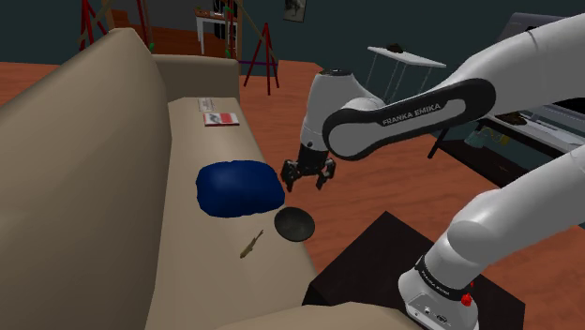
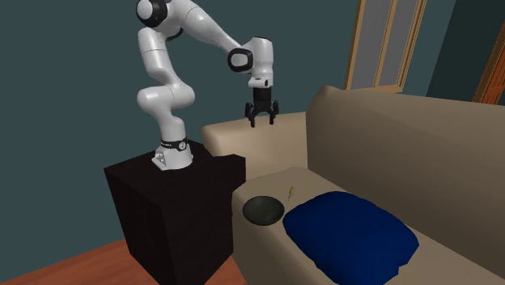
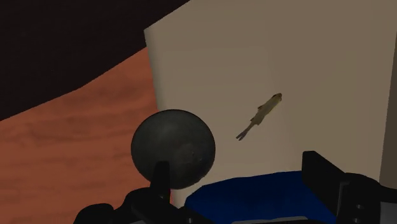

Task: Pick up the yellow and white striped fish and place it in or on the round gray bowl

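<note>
A small, thin yellowish-brown fish (image 1: 251,244) (image 2: 290,192) (image 3: 260,115) lies flat on the beige sofa seat (image 1: 216,272). Beside it, near the seat's front edge, sits a round dark grey bowl (image 1: 293,224) (image 2: 263,210) (image 3: 173,148). My black gripper (image 1: 308,175) (image 2: 261,117) hangs in the air well above the seat, over the bowl and the blue cushion, open with nothing between its fingers (image 3: 318,170). The fish lies apart from both the bowl and the gripper.
A dark blue cushion (image 1: 238,188) (image 2: 350,229) (image 3: 254,200) lies on the seat beside the bowl. A red and white book (image 1: 221,118) rests farther along the sofa. The dark stand (image 2: 174,202) adjoins the sofa arm. Wooden floor runs past the seat's front edge.
</note>
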